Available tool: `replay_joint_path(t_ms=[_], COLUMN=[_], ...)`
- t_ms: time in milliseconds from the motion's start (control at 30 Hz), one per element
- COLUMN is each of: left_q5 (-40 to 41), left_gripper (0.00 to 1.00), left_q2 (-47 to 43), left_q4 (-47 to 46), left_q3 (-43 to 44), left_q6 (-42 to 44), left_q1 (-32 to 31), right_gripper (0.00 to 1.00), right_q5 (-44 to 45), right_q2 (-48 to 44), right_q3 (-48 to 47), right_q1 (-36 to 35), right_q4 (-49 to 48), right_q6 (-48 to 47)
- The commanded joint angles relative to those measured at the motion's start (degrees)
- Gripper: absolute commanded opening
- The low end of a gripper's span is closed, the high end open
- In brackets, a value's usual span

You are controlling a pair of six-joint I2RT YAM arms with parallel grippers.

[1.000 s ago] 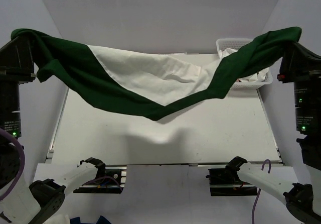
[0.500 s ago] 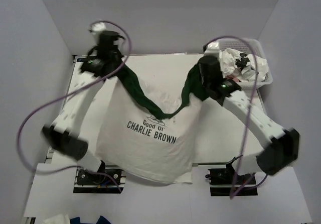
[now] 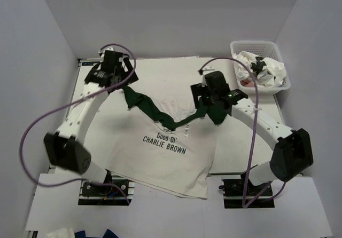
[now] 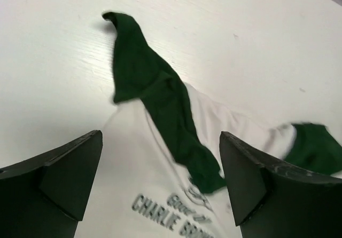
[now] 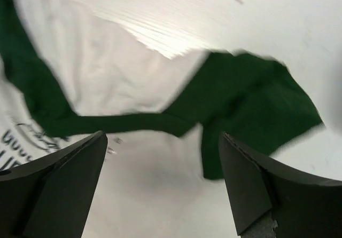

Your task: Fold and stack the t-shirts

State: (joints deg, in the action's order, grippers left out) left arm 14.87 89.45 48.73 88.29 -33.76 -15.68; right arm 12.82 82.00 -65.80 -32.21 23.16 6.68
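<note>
Left end effector (image 3: pixel 114 76): jaws spread wide, nothing held. Just ahead of and below its fingertips lies the left green sleeve (image 4: pixel 128 62), bunched and twisted on the worktop (image 3: pixel 160 70). From there a green band runs down to the neckline of the t-shirt (image 3: pixel 165 158), whose white body lies front up, spread towards my bases, with the printed lettering (image 3: pixel 164 143) readable and the near hem smooth. Right end effector (image 3: pixel 206 103): likewise wide open and empty. The right green sleeve (image 5: pixel 251 99) is directly beneath it, crumpled in on itself. Beyond and to the right of that end effector stands the basket (image 3: pixel 234 47), holding more crumpled shirts (image 3: pixel 270 70). Assessment: the cloth is light, limp and prone to wrinkle, so it will sag and drag rather than hold shape. I judge the soundest hold to be a pinch at each sleeve's shoulder seam, one per end effector, pulling outward to flatten before folding.
</note>
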Motion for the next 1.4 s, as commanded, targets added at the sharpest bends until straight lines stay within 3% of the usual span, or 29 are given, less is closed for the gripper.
replay_joint_path(t_ms=[0,33,200,433,500,633,733,767,833,933,967,1200,1333,1367], left_q5=[-5.80,-6.60,-18.20,-25.16,-25.16,-23.85,-23.14,-22.27,-21.20,-19.01,-18.40,-12.61,-8.47,-7.07], left_gripper=[1.00,1.00,1.00,1.00,1.00,1.00,1.00,1.00,1.00,1.00,1.00,1.00,1.00,1.00], left_q2=[-6.38,-7.87,-20.42,-24.94,-24.24,-20.99,-16.16,-14.84,-10.80,-6.23,-3.35,3.88,6.87,6.88], left_q4=[1.45,2.06,-1.35,-4.87,-4.87,-4.87,-4.26,-3.74,-3.73,-2.59,-1.89,1.79,4.26,4.79], left_q3=[-8.73,-10.93,-29.11,-45.03,-45.66,-46.28,-46.28,-46.28,-46.28,-45.66,-45.14,-41.89,-37.33,-34.88], left_q6=[-3.58,-4.55,-9.12,-11.24,-11.24,-9.93,-8.52,-8.52,-8.00,-7.29,-7.29,-7.29,-7.29,-7.29], left_q1=[-0.49,-1.27,-1.28,-1.81,-1.81,-1.81,-1.81,-1.81,-1.19,-0.58,-1.27,-0.75,-0.75,-0.75], right_gripper=[0.90,0.90,0.90,0.90,0.89,0.75,0.50,0.30,0.19,0.11,0.02,0.00,0.00,0.04], right_q5=[-9.04,-9.39,-11.15,-8.96,-5.79,-3.41,-1.67,-0.09,2.54,6.60,7.30,9.94,14.75,15.56], right_q2=[5.88,10.33,15.91,26.36,29.44,33.75,35.51,35.60,35.34,34.55,34.55,43.06,53.67,56.14], right_q3=[-6.15,-7.14,-9.79,-13.56,-15.14,-18.13,-19.89,-19.98,-21.73,-26.21,-27.53,-50.86,-65.75,-70.73], right_q1=[-4.17,-6.01,-12.78,-16.40,-16.31,-16.22,-15.78,-15.87,-15.35,-13.69,-13.24,-4.37,5.36,7.66], right_q4=[-2.08,-0.67,-2.23,-5.31,-5.14,-3.73,-2.86,-2.85,-2.42,-0.58,1.61,10.85,13.93,14.11], right_q6=[-8.67,-10.35,-12.65,-8.62,-7.13,-7.03,-5.01,-3.96,-2.46,0.26,2.09,2.82,3.69,4.65])
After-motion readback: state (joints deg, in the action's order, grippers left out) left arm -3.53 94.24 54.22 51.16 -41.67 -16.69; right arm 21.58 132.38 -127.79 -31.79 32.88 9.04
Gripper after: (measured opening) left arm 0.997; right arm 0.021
